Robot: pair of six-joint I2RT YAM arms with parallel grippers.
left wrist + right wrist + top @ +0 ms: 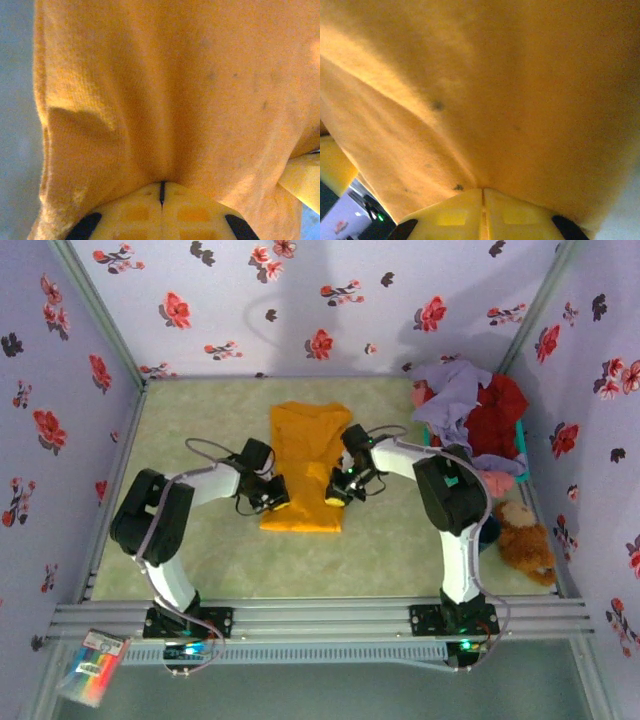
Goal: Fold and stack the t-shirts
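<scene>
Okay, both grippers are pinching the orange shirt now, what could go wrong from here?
1. The left gripper and right gripper each pinch only a thin pucker at opposite edges of the orange-yellow t-shirt; either pinch might slip once the cloth is lifted.
2. If the two arms move unevenly, the fold may come out skewed or bunched.

My left arm and right arm have white links and bulky black joint housings, with thin black cables looping off them. My fingers are yellow, moulded with shallow square recesses, black parts behind them.
</scene>
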